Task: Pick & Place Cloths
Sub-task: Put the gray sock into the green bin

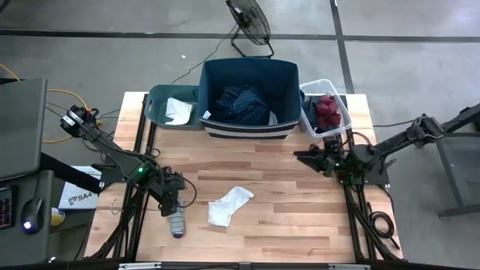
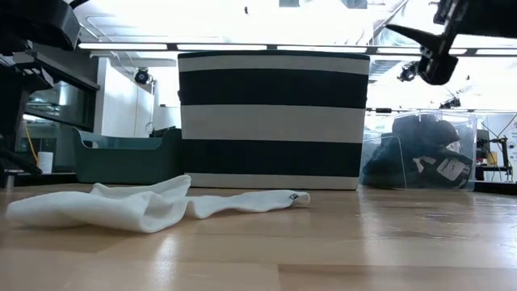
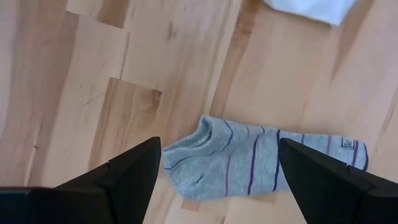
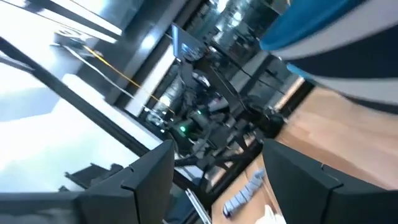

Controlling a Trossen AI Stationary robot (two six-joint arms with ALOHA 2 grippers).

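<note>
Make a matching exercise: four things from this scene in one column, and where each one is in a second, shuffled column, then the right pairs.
Things:
1. grey sock
2. white sock
3. maroon cloth
4. navy dotted cloth

Places:
A. in the clear bin
B. on the table, mid-front
C. in the big navy striped bin
D. under the open left gripper

Pairs: 1-D, 2-B, 3-A, 4-C

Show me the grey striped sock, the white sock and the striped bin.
grey striped sock (image 3: 261, 165): left wrist view, middle of its foot.
white sock (image 1: 229, 205): high view, its middle fold.
striped bin (image 2: 273, 121): low view, its front wall.
</note>
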